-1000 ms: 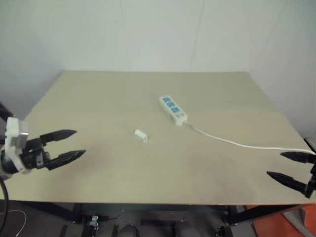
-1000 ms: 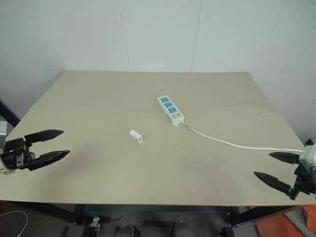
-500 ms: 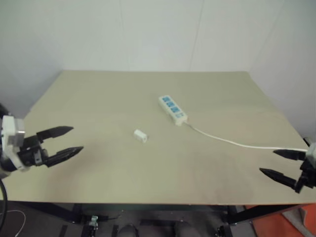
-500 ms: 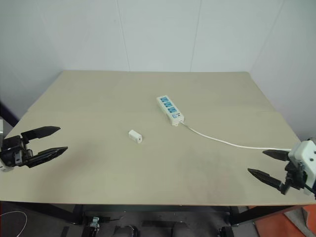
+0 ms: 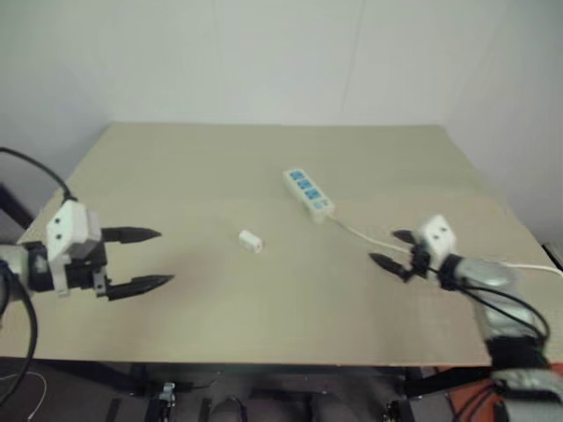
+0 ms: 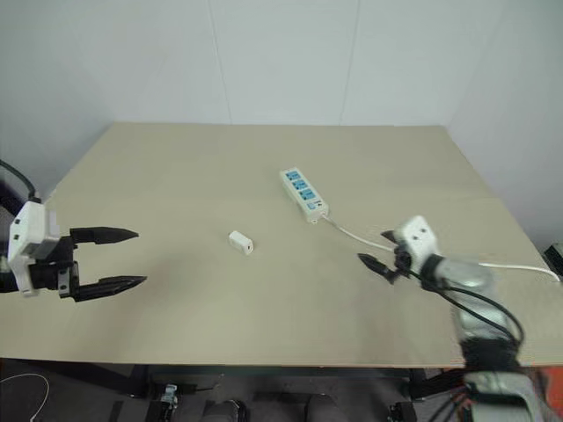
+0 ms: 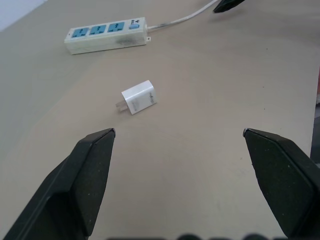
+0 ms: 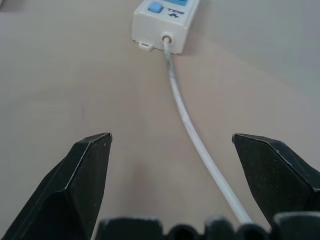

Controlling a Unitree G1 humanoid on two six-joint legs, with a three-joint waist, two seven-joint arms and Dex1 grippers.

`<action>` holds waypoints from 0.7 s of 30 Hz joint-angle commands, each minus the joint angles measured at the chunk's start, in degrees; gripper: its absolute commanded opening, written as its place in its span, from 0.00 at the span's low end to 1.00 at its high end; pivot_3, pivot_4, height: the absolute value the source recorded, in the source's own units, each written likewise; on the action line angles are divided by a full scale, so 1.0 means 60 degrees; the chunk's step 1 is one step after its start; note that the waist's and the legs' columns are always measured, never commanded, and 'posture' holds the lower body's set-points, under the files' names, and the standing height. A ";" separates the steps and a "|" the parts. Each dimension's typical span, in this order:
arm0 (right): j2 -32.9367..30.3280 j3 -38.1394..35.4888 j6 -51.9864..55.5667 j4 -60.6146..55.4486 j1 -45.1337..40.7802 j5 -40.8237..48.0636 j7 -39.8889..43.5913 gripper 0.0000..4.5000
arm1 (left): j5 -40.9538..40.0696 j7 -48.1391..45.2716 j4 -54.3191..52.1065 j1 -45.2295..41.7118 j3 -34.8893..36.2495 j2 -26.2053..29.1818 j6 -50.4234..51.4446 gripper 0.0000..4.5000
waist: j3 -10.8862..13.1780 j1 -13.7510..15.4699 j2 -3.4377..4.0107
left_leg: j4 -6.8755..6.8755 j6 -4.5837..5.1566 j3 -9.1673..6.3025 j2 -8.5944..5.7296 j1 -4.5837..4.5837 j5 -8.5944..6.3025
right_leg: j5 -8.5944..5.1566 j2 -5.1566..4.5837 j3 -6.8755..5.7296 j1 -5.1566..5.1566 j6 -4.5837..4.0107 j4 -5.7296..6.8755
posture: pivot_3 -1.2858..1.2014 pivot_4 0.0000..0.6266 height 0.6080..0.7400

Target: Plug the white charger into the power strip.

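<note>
Both claws stand wide open and empty over the table (image 6: 176, 352), and nothing of the job is done yet. From the head views, the left claw (image 6: 132, 258) hovers near the table's left edge, fingers pointing toward the middle. Well ahead of it, the charger (image 6: 240, 243) lies loose on its side on the bare tabletop. Further back and to the right rests the strip (image 6: 304, 194), its blue sockets all vacant, its cord (image 6: 356, 235) trailing off toward the right edge. Low over that cord, the right claw (image 6: 376, 251) aims at the strip's cord end, near it but apart.

Along the left wrist view, the two black fingers (image 7: 90, 165) frame the charger (image 7: 139, 97) with plenty of table between; its metal prongs point sideways, level with the surface. Beyond it the strip (image 7: 105, 35) shows three blue sockets and a switch.

Along the right wrist view, the fingers (image 8: 87, 165) straddle the cord (image 8: 187, 117) without touching it, and the strip's end (image 8: 162, 22) sits ahead.

By the look of it, everything remains: picking up the charger, turning its prongs down, steadying the strip, pressing the plug home. The left claw seems set for the pickup, the right for bracing the strip.
</note>
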 commanded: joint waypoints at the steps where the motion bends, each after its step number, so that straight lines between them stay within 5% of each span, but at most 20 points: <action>1: 0.0481 0.0146 -0.0948 0.2349 -0.1719 -0.0503 -0.0832 1.00 | 0.0649 -0.0101 -0.0476 -0.0047 -0.0751 0.0606 -0.0046 0.99 | 0.0006 -0.0021 0.0002 | 0.0001 -0.0001 0.0001 -0.0001 -0.0008 0.0000 | 0.0019 0.0000 0.0003 -0.0008 -0.0032 -0.0003 | 0.52 0.24 1.00; 10: 0.1073 0.0558 -0.0795 0.6448 -0.4090 -0.1056 -0.0482 0.96 | 0.0856 0.0179 -0.0388 -0.0540 -0.1319 0.0181 -0.0356 1.00 | 0.0009 -0.0022 0.0000 | -0.0004 0.0000 -0.0018 -0.0009 -0.0055 -0.0001 | 0.0028 -0.0011 -0.0021 -0.0036 -0.0045 -0.0017 | 0.52 0.24 1.00; 15: 0.1210 0.0593 -0.0792 0.7013 -0.4513 -0.1222 -0.0561 0.65 | 0.0828 0.0182 -0.0397 -0.0385 -0.1131 0.0130 -0.0443 1.00 | 0.0009 -0.0179 0.0000 | 0.0005 0.0000 -0.0020 -0.0008 -0.0036 0.0000 | 0.0029 -0.0008 -0.0020 -0.0021 -0.0045 0.0002 | 0.52 0.24 1.00; 21: 0.1313 0.0724 -0.1173 0.7041 -0.4584 -0.1516 -0.0649 0.15 | 0.1107 0.0167 -0.0062 -0.0406 -0.1314 0.0102 -0.0801 1.00 | 0.0009 -0.0302 0.0000 | 0.0008 0.0000 -0.0024 -0.0008 -0.0019 0.0000 | 0.0028 -0.0003 -0.0020 -0.0010 -0.0044 0.0014 | 0.52 0.24 1.00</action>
